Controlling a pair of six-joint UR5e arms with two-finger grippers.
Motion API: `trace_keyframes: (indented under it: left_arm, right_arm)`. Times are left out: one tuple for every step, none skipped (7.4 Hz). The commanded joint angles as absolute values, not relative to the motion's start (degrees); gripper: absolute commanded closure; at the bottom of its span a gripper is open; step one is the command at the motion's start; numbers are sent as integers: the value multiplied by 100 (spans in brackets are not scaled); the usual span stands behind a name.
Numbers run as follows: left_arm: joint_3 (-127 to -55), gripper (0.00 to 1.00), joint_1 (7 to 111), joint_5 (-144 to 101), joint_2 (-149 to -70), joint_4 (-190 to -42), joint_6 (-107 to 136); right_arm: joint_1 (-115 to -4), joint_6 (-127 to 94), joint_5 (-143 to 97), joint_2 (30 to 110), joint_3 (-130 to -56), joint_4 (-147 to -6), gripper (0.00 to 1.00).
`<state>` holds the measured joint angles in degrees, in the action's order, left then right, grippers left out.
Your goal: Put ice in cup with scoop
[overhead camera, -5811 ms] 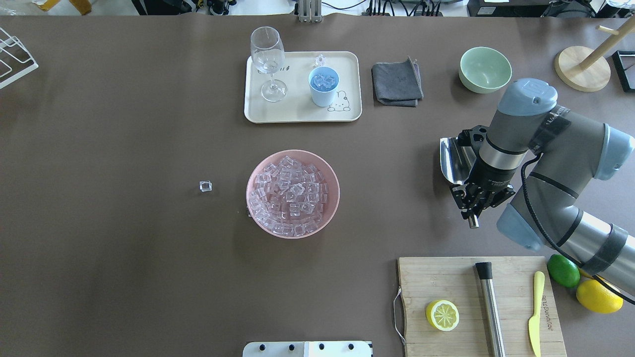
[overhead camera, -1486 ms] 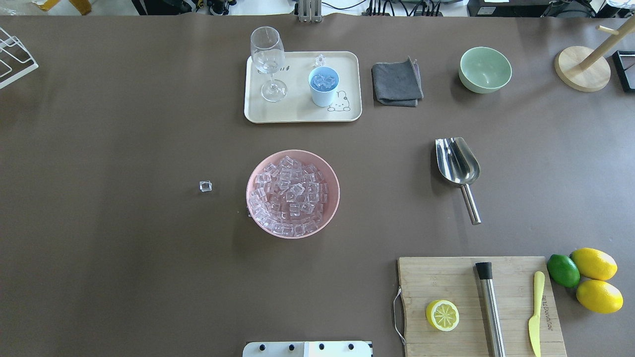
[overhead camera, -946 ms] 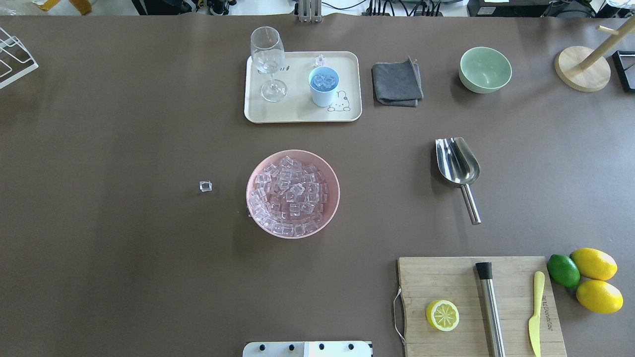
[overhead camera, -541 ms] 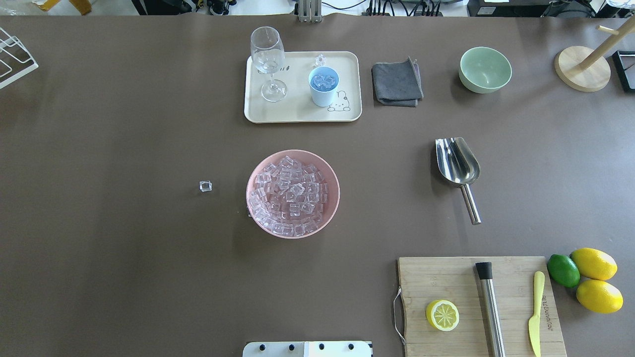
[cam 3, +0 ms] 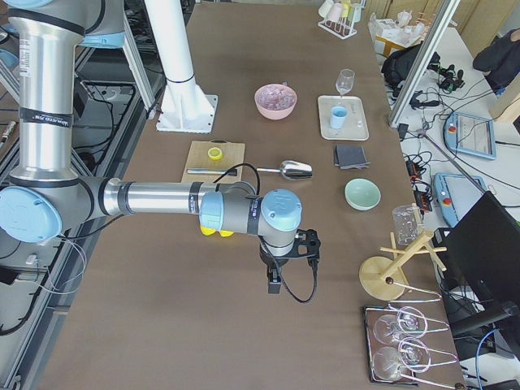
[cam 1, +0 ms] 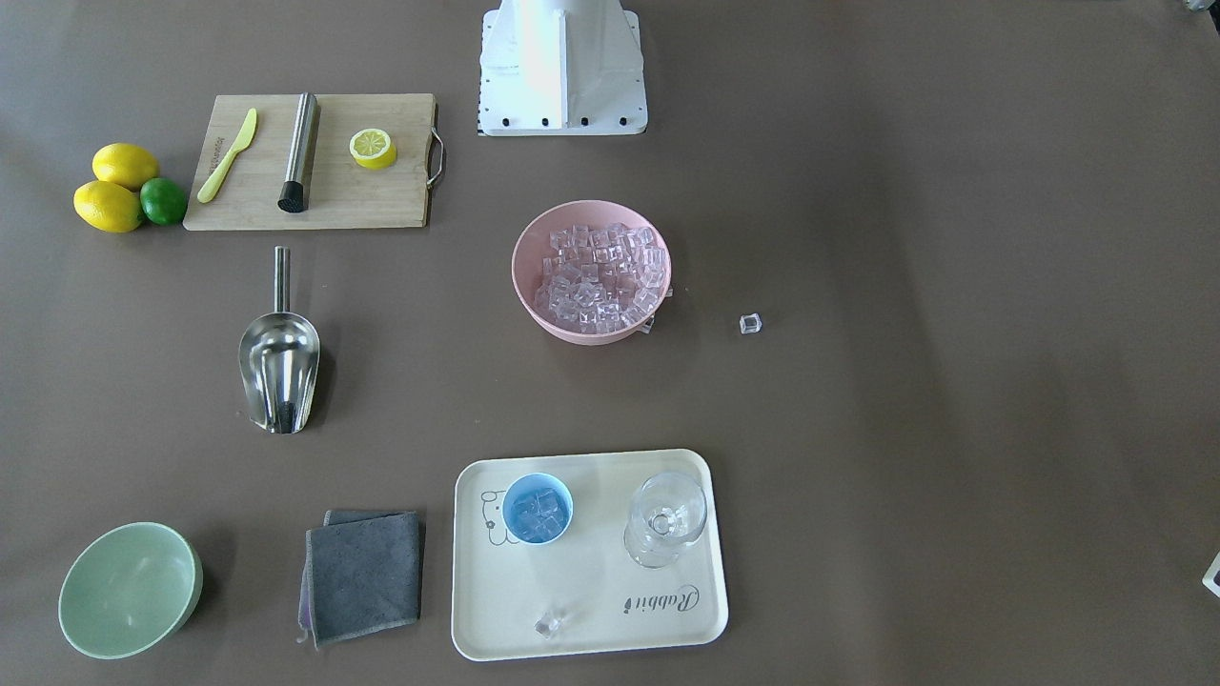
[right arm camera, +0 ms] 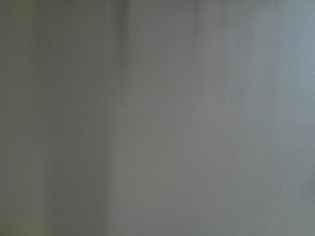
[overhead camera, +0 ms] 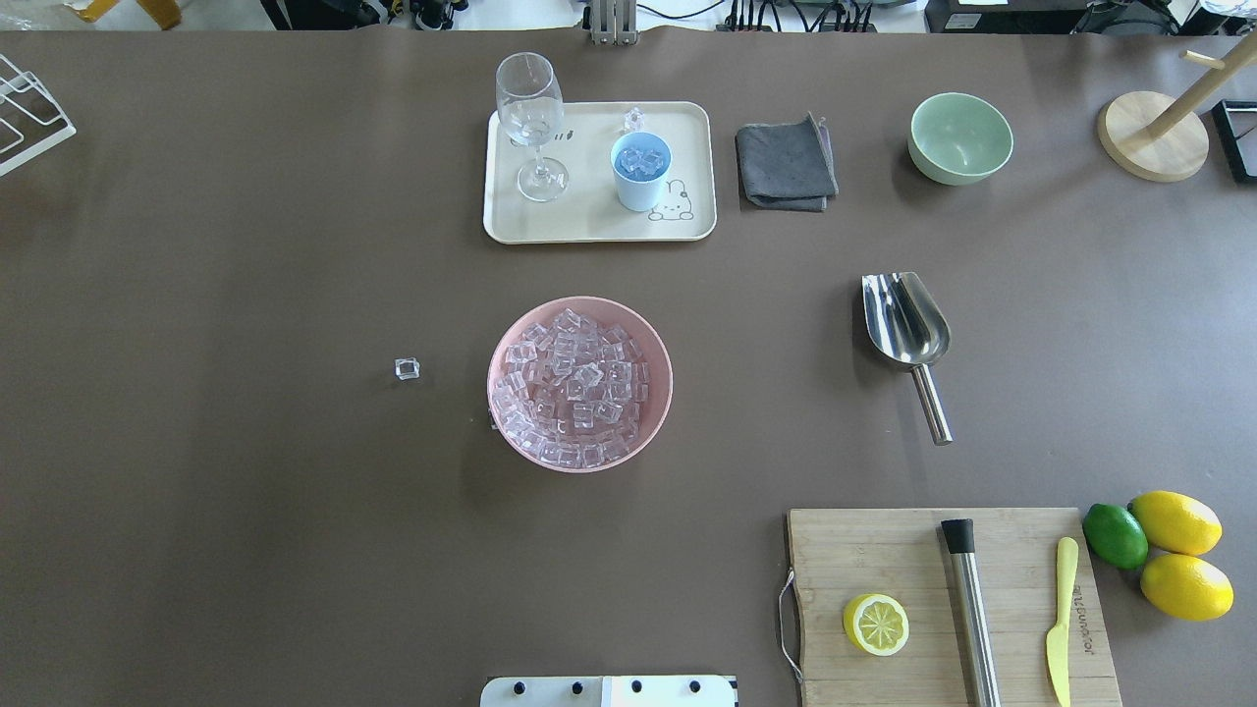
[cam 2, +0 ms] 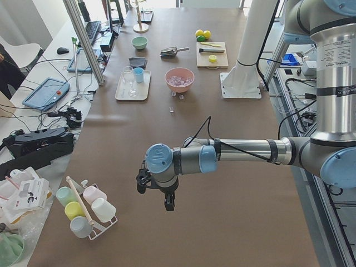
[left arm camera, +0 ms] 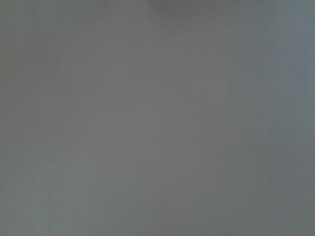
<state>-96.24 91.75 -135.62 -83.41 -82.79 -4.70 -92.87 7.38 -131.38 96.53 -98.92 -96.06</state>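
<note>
The steel scoop (overhead camera: 908, 329) lies free on the table, right of centre, its handle toward the robot. Ice (overhead camera: 574, 388) fills a pink bowl (overhead camera: 656, 346) in the middle. The light-blue cup (overhead camera: 640, 169) stands on a cream tray (overhead camera: 589, 221) and holds a few cubes. One cube (overhead camera: 407, 368) lies loose left of the bowl, another (overhead camera: 633, 120) on the tray. My left gripper (cam 2: 167, 204) and right gripper (cam 3: 275, 286) hang over bare table far from all this, seen only in the side views; both are open.
A wine glass (overhead camera: 530, 118) shares the tray. A grey cloth (overhead camera: 786, 162) and a green bowl (overhead camera: 959, 137) sit to its right. Near the robot lies a cutting board (overhead camera: 884, 550) with a half lemon, steel cylinder and yellow knife; lemons (overhead camera: 1183, 555) beside it.
Since the oldest frame the right arm has left the scoop lying on the table and withdrawn out of the overhead view. Over the last 1.5 s nothing has moved.
</note>
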Motion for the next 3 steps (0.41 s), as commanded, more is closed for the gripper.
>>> trace_keyframes:
  left_arm:
    - [-9624, 2, 9176, -13562, -8341, -8279, -466]
    - [-9624, 2, 9176, -13562, -8341, -8279, -475]
    - [-9624, 2, 9176, -13562, -8341, -8279, -475]
  right_arm:
    - [-9290, 729, -13061, 9659, -9870, -9615, 1]
    - [-9290, 729, -13061, 9659, -9870, -9615, 1]
    - [-9281, 738, -13061, 9659, -9853, -9615, 1]
